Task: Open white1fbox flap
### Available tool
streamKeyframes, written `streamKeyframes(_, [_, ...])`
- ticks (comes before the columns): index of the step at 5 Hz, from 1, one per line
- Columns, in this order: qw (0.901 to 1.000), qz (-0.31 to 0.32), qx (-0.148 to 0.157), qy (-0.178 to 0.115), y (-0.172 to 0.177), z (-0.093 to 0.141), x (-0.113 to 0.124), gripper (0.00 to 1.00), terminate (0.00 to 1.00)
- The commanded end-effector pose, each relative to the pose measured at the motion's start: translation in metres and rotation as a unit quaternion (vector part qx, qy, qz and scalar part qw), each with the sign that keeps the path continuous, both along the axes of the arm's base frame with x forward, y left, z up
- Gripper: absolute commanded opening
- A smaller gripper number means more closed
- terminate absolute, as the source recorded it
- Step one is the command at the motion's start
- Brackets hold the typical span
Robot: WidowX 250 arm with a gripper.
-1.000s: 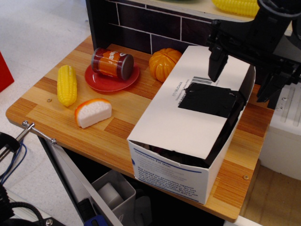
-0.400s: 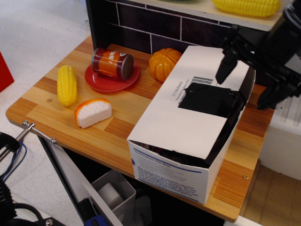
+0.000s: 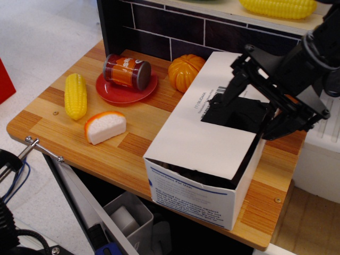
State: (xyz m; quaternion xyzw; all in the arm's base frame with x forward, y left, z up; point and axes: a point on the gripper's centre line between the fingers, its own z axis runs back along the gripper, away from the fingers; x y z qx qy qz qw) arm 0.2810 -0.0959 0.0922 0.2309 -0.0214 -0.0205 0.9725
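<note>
The gripper (image 3: pixel 249 114) sits low over the far right part of the desk, black fingers (image 3: pixel 226 95) spread wide apart, nothing clamped between them. One finger hangs above the black patch (image 3: pixel 236 112) on the flap (image 3: pixel 220 127); the other is out past the box's right long edge. Whether either fingertip touches cardboard cannot be told.

The white1fbox (image 3: pixel 212 154) lies lengthwise on the right half of the desk, its blue-printed end wall overhanging the near edge and its other end toward the back wall. The flap lies nearly flat on top but is not sealed: a dark gap shows along its right long edge and at the near end.

Handling, as a judgement: thin cardboard, light, fairly stiff along its length but likely to bow if pushed mid-panel. The box looks light too, so it could slide on the wood or tip off the near edge if pulled that way. Best hold seems the free right long edge, near the black patch, one finger under the lip through the gap, lifting up and over toward the left hinge line. The surface looks smooth, so a pinch may slip.

Left of the box: a pumpkin (image 3: pixel 184 70) at the back, close to the box; a can (image 3: pixel 126 70) on its side on a red plate (image 3: pixel 111 93); a corn cob (image 3: pixel 75 95) near the left edge; a cheese wedge (image 3: pixel 105 127) toward the near edge.
</note>
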Motion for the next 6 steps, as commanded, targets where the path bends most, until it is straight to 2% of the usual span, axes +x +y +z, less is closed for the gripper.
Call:
streamKeyframes(1, [0.9996,-0.005,-0.013,-0.025,0.016,0.019,-0.004,1.0,0.0])
streamKeyframes(3, [0.9995,-0.017,0.02,-0.015,0.018,0.039,-0.002,1.0,0.0])
streamKeyframes(5, [0.9982,-0.038,0.04,0.024,0.037,0.076,0.001,1.0,0.0])
streamKeyframes(6, [0.9973,-0.047,0.04,0.039,0.05,0.088,0.0,1.0,0.0])
